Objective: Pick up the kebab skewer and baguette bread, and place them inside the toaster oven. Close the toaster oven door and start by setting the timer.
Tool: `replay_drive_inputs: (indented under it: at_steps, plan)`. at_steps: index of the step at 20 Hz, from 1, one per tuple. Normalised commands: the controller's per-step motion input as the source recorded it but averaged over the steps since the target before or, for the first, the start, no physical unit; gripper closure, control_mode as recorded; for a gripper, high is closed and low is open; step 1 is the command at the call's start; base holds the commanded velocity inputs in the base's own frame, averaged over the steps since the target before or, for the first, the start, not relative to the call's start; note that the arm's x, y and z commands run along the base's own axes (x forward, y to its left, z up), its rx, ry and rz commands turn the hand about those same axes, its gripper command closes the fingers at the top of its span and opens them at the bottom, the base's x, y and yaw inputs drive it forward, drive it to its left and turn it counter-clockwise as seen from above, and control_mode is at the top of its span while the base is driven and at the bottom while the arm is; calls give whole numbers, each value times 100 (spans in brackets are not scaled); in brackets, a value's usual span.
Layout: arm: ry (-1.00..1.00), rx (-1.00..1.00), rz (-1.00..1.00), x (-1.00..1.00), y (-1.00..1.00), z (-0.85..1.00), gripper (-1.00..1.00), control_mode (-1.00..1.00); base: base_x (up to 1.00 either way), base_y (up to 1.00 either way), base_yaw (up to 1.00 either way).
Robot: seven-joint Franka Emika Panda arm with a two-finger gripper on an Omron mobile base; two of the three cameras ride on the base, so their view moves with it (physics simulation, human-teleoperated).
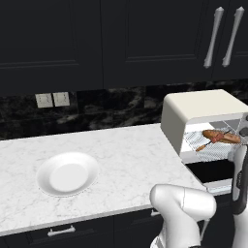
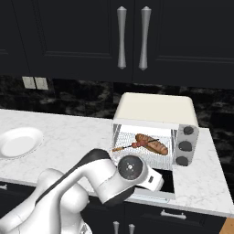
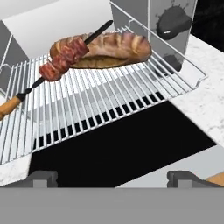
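Observation:
The cream toaster oven [image 2: 155, 109] stands on the counter with its door [image 3: 118, 144] folded down flat, dark glass facing up. On the wire rack [image 3: 100, 100] inside lie the golden-brown baguette bread [image 3: 118, 46] and the kebab skewer [image 3: 63, 59], which leans across the loaf with its orange handle at the left. Both also show from the base, baguette bread [image 2: 154, 145] and kebab skewer [image 2: 130, 146]. My gripper [image 3: 113, 178] hovers just over the door's front edge, open, with nothing between its fingertips [image 3: 41, 177]. My hand [image 2: 137, 172] sits in front of the oven.
Grey knobs [image 2: 186, 146] line the oven's right panel, one knob [image 3: 174, 21] close above the rack. A white plate [image 1: 68, 174] rests on the marble counter [image 1: 121, 150] to the left. Dark cabinets with silver handles [image 2: 132, 39] hang overhead.

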Motion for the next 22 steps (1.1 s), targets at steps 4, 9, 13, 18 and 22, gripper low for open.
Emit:
replay_drive_inputs:
  at_steps: [4,9,13,18,22]
  plan:
    - [0,0,0,0,0,0,-100,-100,0,0,0]
    - [-5,-12,1,0,0,-2,-100,-100,0,0,0]
    - [-15,-18,4,0,7,-7,-100,-100,0,0,0]
    - [-8,-13,10,4,3,-6,-100,-100,0,0,0]
    - [0,-1,8,19,0,0,-100,-100,0,0,0]
